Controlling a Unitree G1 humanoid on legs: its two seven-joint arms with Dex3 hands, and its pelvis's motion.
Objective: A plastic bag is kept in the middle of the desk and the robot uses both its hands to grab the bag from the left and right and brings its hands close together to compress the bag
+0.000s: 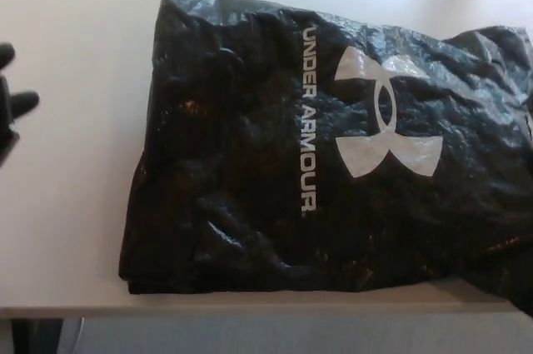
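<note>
The scene is brightly but unevenly lit, with the strongest light falling at the far right, where the pale desk washes out almost to white. The black plastic bag reads very dark, its crinkles catching small scattered glints, most of them toward the near edge and around the far right folds. Detail in its darkest parts is lost. A thin soft shadow lies under its near edge. The whole picture is slightly soft and grainy. At the left edge, the left hand is blurred and cut off by the frame.
</note>
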